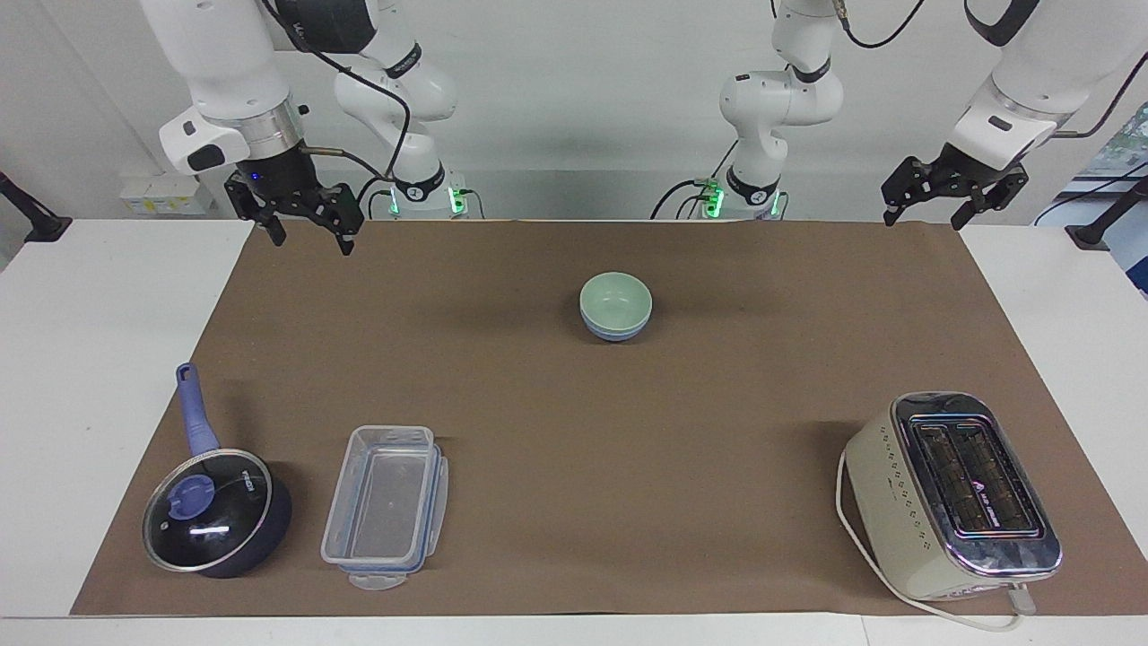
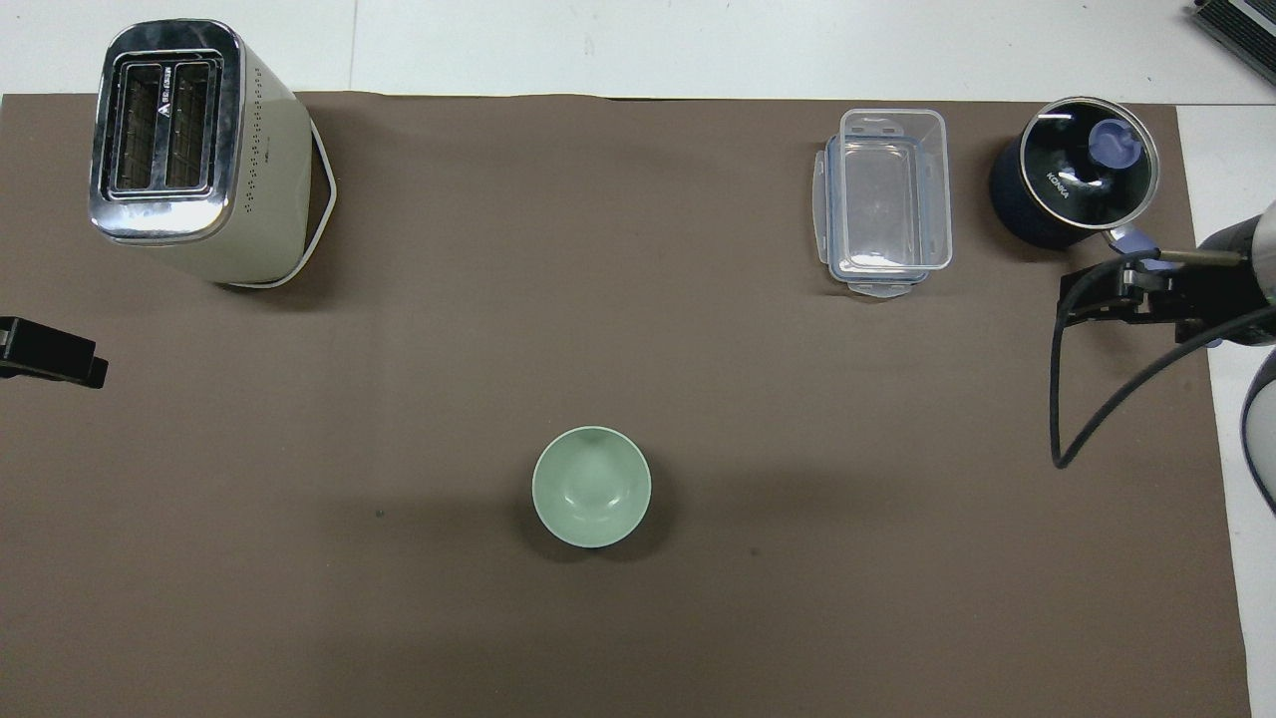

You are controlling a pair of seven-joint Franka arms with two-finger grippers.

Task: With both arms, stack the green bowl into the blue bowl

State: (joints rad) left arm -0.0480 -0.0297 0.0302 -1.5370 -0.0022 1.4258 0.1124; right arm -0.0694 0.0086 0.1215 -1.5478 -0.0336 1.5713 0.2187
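While raised over mat corners, left gripper (image 1: 924, 199), right gripper (image 1: 309, 229), fingers spread.

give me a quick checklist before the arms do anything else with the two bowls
1. Pale mint-green bowl nested in the light cornflower-blue bowl: ok, blue rim shows just beneath the green one.
2. Stack upright on the brown mat: ok.
3. Left gripper off the stack: ok, raised over the mat's corner at the left arm's end, fingers open and empty.
4. Right gripper off the stack: ok, raised over the mat's edge at the right arm's end, fingers open and empty.
5. Space beside the stack: ok, the cream toaster, clear plastic container and dark-blue lidded saucepan all stand farther from the robots.
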